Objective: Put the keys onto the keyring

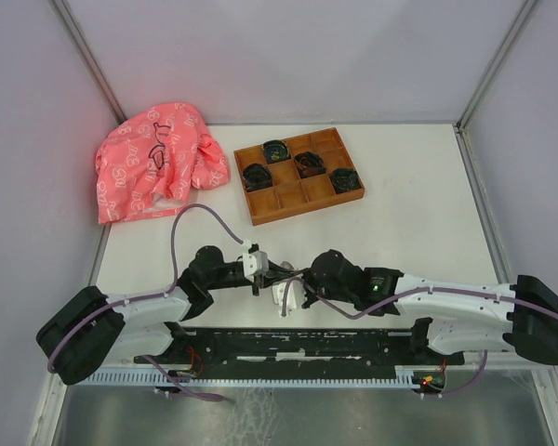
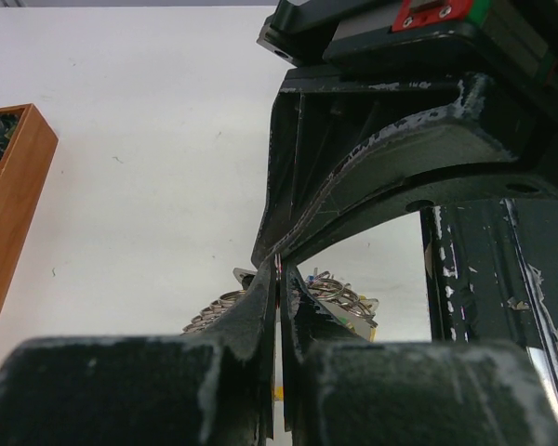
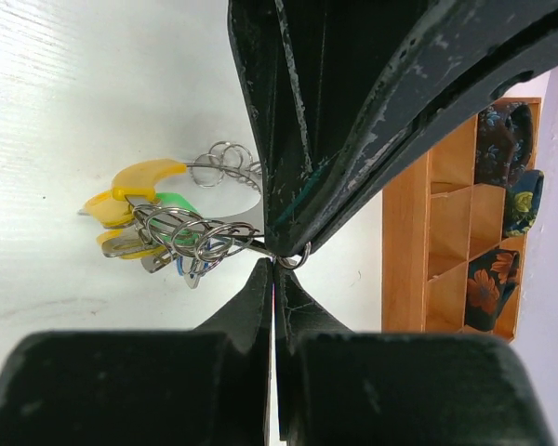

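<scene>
- Both arms reach in and meet tip to tip over the near middle of the white table (image 1: 400, 232), just past their bases.
- The left gripper (image 1: 260, 279) comes in from the left. Its own wrist cam shows the jaws squeezed together with only a hairline slit. I honestly can't tell if anything's pinched in there.
- The right gripper (image 3: 274, 269) is clamped down too, and it looks like it's pinching a small steel ring of the keyring (image 3: 205, 237) right at its tips.
- The keyring hangs to the left of that pinch in the right wrist view, a tangle of wire loops with the yellow tag (image 3: 144, 177) and green tag (image 3: 174, 201) bunched together.
- There's a bit of blue in the bunch, likely the blue key head (image 3: 180, 268). I can't make out the black-headed key.
- The wooden tray (image 1: 309, 210) sits farther back, well apart from the arms, with dark coiled bundles (image 1: 258, 175) in some compartments.
- A pink cloth (image 1: 139, 172) is crumpled at the far left, just beside the tray.
</scene>
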